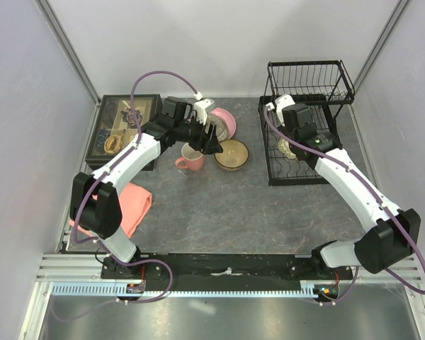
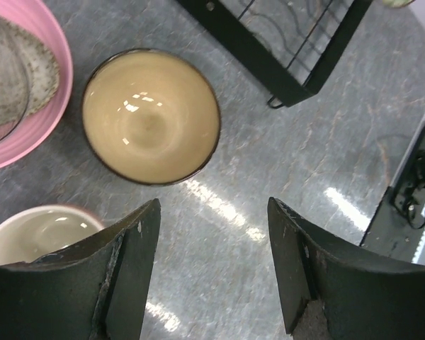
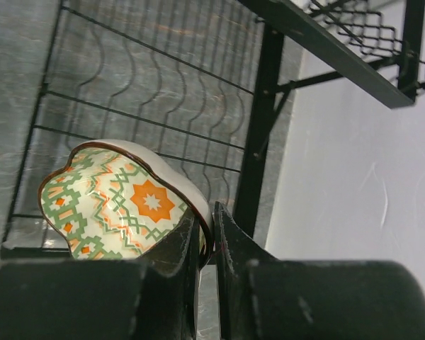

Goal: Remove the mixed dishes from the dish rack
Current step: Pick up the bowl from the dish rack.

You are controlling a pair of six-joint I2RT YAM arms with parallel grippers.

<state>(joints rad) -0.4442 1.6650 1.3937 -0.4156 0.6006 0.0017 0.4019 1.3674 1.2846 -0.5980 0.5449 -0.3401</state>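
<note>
My left fingers [image 2: 127,283] are spread, holding nothing. Just past them on the desk [image 2: 227,177] sit the mug [image 2: 35,230], tan bowl [image 2: 150,117], and speckled plate [image 2: 35,67] on the pink plate [image 2: 57,88]: done. My right fingers [image 3: 166,265] pinch the patterned bowl [image 3: 113,202] by its rim above the dish rack's lower tier. I think it is the last one.

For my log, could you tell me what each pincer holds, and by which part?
The right pincer grips the patterned bowl by its rim, above the rack's lower tier; the left pincer is open, empty.
</note>
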